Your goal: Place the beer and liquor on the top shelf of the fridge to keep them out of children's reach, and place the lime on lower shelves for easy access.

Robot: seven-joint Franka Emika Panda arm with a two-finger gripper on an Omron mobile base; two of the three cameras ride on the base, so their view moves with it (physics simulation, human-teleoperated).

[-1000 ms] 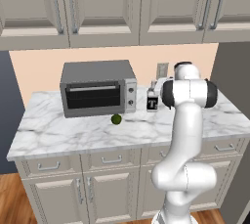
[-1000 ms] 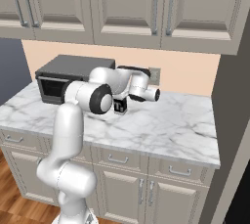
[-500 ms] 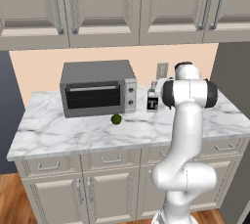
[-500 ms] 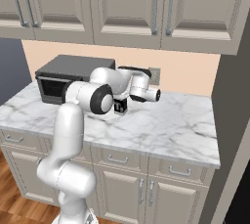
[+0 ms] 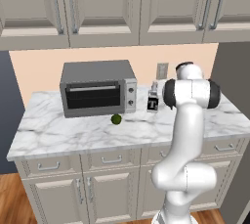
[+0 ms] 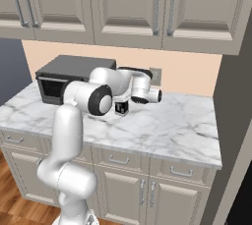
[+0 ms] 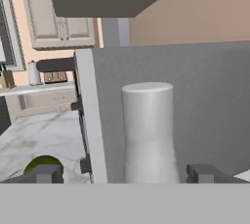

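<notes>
The liquor [image 5: 153, 100], a squat white bottle with a black label, stands on the marble counter just right of the toaster oven, and its label also faces the right base camera [image 6: 121, 107]. In the hand view the liquor [image 7: 147, 132] rises straight ahead, in line with the gap of my open gripper [image 7: 126, 171]; I cannot tell whether the fingertips [image 7: 49, 172] touch it. The lime [image 5: 116, 119] lies in front of the oven, and the lime [image 7: 43, 162] peeks in at the lower left. The fridge [image 6: 237, 121] shows its grey side at the right. The beer and the top shelf are out of view.
A silver toaster oven [image 5: 97, 89] sits at the back of the counter [image 5: 58, 132], its grey side [image 7: 195, 100] right behind the bottle. Wall cabinets [image 5: 122, 3] hang above. A wall socket [image 5: 161, 70] is behind the arm. Bare marble [image 6: 182, 126] stretches to the right.
</notes>
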